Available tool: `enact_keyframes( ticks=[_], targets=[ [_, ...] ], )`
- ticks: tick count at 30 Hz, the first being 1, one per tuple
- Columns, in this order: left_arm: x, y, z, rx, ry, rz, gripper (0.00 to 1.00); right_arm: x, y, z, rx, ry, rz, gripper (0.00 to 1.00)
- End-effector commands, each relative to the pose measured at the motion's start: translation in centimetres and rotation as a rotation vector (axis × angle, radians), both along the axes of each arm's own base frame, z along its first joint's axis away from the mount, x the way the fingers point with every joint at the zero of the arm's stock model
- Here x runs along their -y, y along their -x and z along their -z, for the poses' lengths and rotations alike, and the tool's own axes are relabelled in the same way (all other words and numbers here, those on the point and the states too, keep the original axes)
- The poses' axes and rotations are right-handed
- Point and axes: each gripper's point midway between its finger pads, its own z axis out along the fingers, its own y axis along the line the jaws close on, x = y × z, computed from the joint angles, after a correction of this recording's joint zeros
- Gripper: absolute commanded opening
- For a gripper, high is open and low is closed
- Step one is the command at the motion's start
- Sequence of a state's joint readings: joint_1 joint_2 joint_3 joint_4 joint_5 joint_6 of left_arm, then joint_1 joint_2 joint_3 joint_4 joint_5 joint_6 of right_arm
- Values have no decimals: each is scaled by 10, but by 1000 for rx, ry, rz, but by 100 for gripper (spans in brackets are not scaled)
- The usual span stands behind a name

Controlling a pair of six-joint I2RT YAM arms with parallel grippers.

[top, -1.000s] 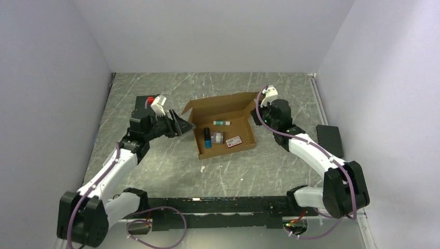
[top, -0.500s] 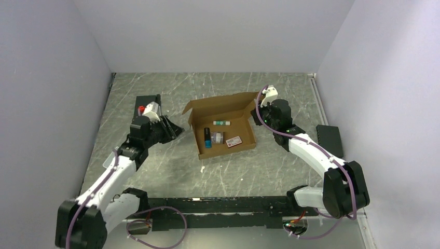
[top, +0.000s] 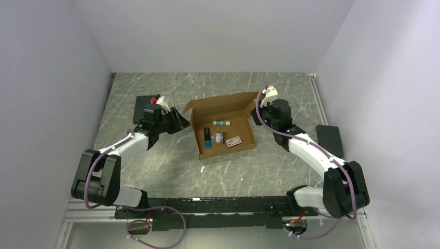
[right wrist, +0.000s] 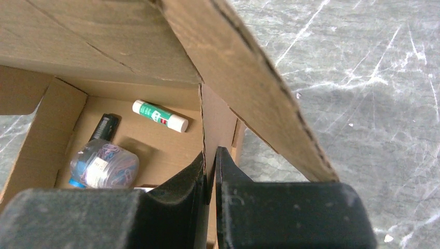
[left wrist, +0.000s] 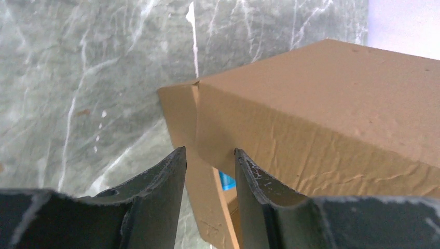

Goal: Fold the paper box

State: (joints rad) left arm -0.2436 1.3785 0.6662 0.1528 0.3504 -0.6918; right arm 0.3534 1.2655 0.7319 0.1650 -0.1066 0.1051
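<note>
Our left arm [top: 129, 144] is back at the paper box [top: 220, 107], jaws part open just short of its left flap, holding nothing; jaws of the right arm [top: 311, 150] clench its right wall.

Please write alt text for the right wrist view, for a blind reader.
The right gripper pinches a thin upright wall of the open paper box. Inside lie a glue stick, a clear tub of coloured bands and a black item. The table beside is grey, marbled.
</note>
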Motion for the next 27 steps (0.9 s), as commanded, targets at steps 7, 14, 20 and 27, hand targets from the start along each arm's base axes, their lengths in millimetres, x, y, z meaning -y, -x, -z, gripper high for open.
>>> enact_keyframes(
  ticks=[7,14,20,27],
  targets=[
    [32,-12,-43,152,102,182,44,-14,1,-7,-3,-23,-65,10],
    [40,-13,-54,160,154,208,45,-24,-1,-11,-17,-49,-104,10],
    [44,-15,-57,153,180,216,45,-24,-1,-15,-7,-46,-105,10],
    [43,-14,-50,131,183,213,45,-21,0,-10,-18,-26,-101,10]
  ],
)
